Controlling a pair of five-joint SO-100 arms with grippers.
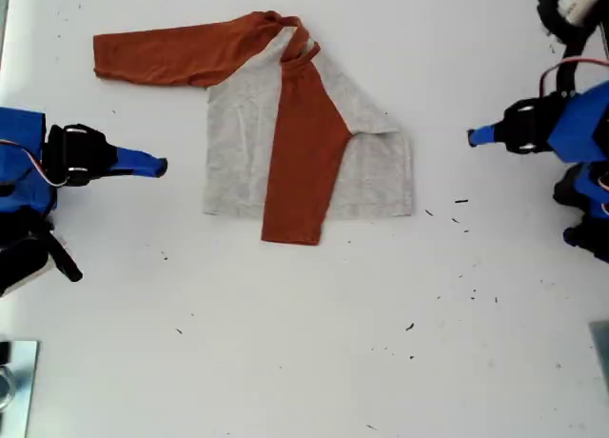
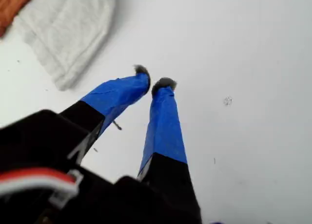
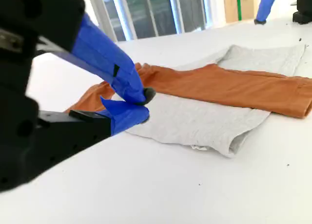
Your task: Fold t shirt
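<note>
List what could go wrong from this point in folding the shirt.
One sleeve lies stretched out flat toward the exterior view's left; pulling it over may drag the t shirt and undo the sleeve already folded across the body. My second gripper and my first gripper sit nearly closed on bare table, so a pinch at the thin fabric edge may miss.

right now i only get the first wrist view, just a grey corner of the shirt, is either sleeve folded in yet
Observer: One sleeve lies folded across the shirt; the other sleeve lies stretched out toward the exterior view's left.
Operator: and wheres the second gripper
Observer: My second gripper is at the exterior view's left, below that outstretched sleeve, apart from the shirt, shut and holding nothing.
</note>
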